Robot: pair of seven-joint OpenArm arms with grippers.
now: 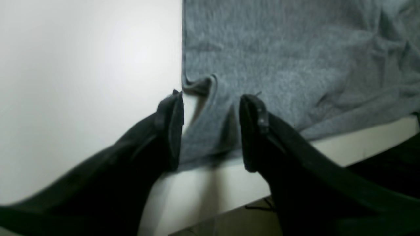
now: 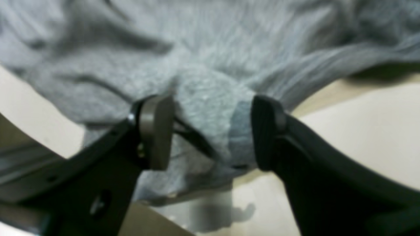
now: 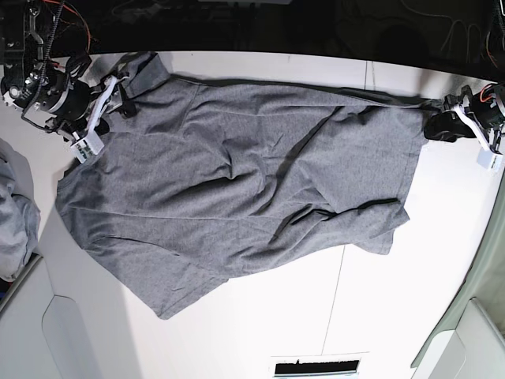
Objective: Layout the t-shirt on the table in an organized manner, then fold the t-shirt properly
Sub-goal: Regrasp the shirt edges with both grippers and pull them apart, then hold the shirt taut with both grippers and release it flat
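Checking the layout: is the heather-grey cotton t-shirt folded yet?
No, the heather-grey cotton t-shirt lies spread open and wrinkled across the white table.

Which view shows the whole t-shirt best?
The base view: the t-shirt lies spread across the table, outline complete. The left wrist view shows only a corner and edge, the right wrist view only blurred bunched fabric.

Robot lab bench.
White table [image 3: 260, 316], loose black wiring [image 3: 59, 12] behind its far edge, arm mounts at corners.
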